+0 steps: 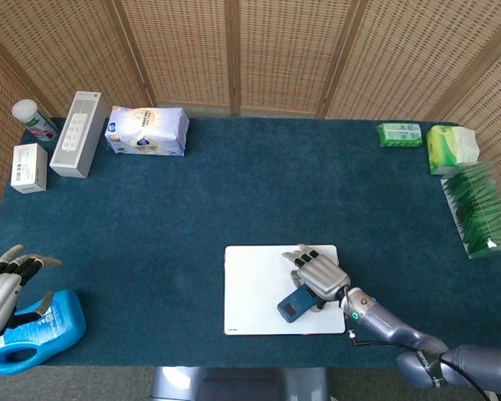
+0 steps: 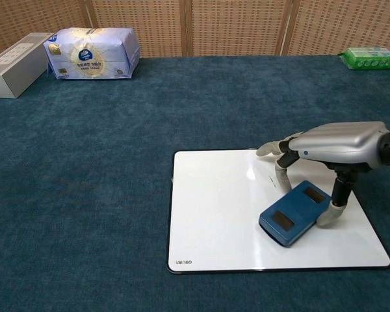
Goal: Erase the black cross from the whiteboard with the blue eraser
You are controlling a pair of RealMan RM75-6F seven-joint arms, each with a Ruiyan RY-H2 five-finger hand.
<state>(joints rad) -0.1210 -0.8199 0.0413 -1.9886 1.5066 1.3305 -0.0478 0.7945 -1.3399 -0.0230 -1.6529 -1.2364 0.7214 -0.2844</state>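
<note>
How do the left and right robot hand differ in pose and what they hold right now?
The right robot hand arches over the whiteboard, gripping the blue eraser flat on it; the left robot hand holds nothing, fingers spread. The right sits near the table's front middle; the left hangs at the front-left edge beside a blue detergent bottle. Both are silver.

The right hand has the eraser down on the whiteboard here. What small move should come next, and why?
Probably a short wipe back up and left. The right hand grips the eraser flat on the whiteboard, and a thin dark trace shows beside its fingers, just above the eraser; most of the board looks clean. Passing over that spot should clear what remains.
</note>
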